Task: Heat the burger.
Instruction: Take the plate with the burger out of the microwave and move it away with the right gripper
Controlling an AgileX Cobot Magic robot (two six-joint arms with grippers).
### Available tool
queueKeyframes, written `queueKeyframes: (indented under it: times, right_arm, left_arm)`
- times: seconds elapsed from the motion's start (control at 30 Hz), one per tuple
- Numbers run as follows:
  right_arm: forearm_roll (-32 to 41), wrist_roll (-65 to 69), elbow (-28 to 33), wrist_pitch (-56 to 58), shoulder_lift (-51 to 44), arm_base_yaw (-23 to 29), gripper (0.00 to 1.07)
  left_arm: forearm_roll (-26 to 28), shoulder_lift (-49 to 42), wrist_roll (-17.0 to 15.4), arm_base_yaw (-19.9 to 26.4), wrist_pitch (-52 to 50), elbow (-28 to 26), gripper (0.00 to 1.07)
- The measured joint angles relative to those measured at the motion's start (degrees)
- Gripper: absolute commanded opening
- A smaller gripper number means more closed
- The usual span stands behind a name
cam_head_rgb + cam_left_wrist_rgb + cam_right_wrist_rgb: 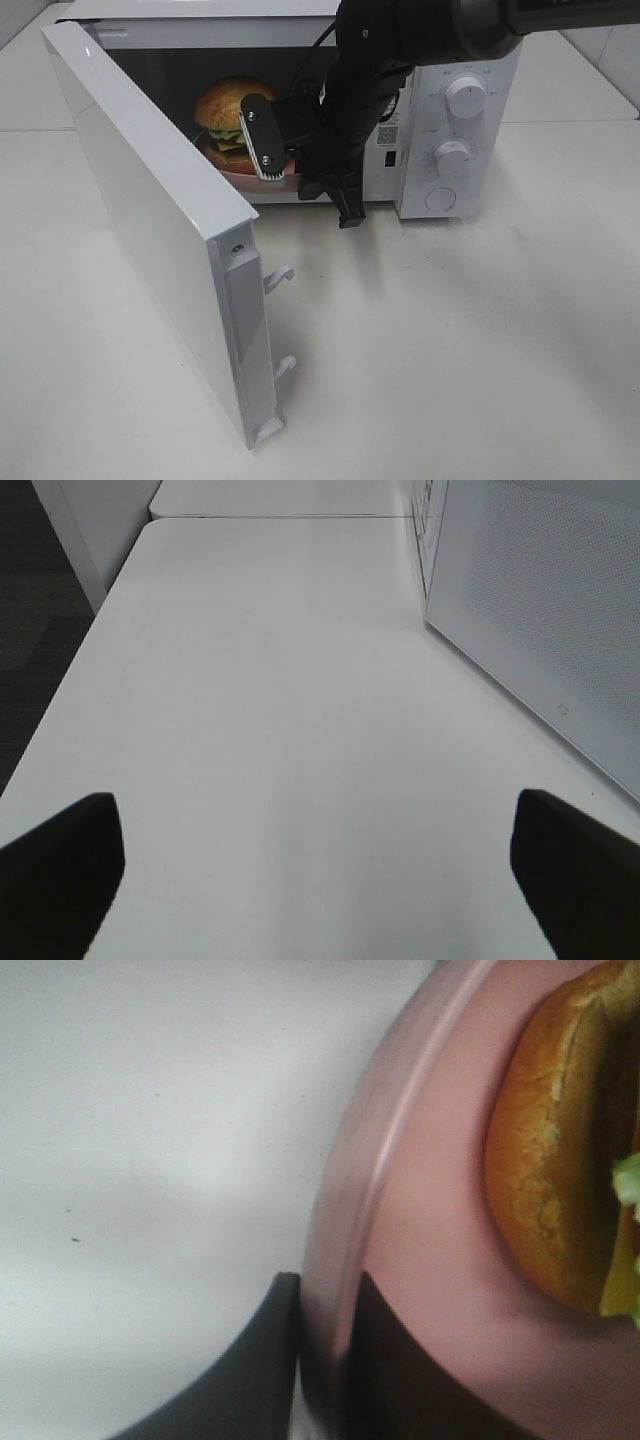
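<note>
Exterior high view shows the burger [232, 112] sitting on a pink plate [240, 172] inside the microwave [455, 120], whose door [150, 220] swings wide open to the left. Right gripper [325, 1360] is closed tight, pinching the plate's near rim between its fingers. Left gripper [320, 865] hangs over the bare white table [280, 710], jaws spread wide, holding nothing.

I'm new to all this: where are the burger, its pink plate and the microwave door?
burger [232, 104], high view, top bun.
pink plate [425, 1260], right wrist view, bare surface.
microwave door [140, 210], high view, inner panel.
</note>
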State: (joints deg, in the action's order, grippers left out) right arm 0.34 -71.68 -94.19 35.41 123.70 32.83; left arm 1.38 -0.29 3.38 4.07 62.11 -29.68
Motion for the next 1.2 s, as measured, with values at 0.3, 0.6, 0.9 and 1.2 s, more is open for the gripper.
queueKeyframes:
  times: [0.3, 0.6, 0.9, 1.2]
  right_arm:
    - [0.74, -3.04, 7.62, 0.11, -6.76, 0.52, 0.00]
    - [-2.41, -3.21, 14.50, 0.46, -16.21, 1.78, 0.00]
    - [-4.24, -3.32, 22.92, -0.23, -24.69, 1.83, 0.00]
    - [-5.56, -3.15, 31.11, -4.64, -31.68, 1.83, 0.00]
  left_arm:
    - [0.00, 0.00, 0.00, 0.00, 0.00, 0.00, 0.98]
    - [0.00, 0.00, 0.00, 0.00, 0.00, 0.00, 0.98]
    - [0.00, 0.00, 0.00, 0.00, 0.00, 0.00, 0.98]
    - [-0.06, 0.00, 0.00, 0.00, 0.00, 0.00, 0.98]
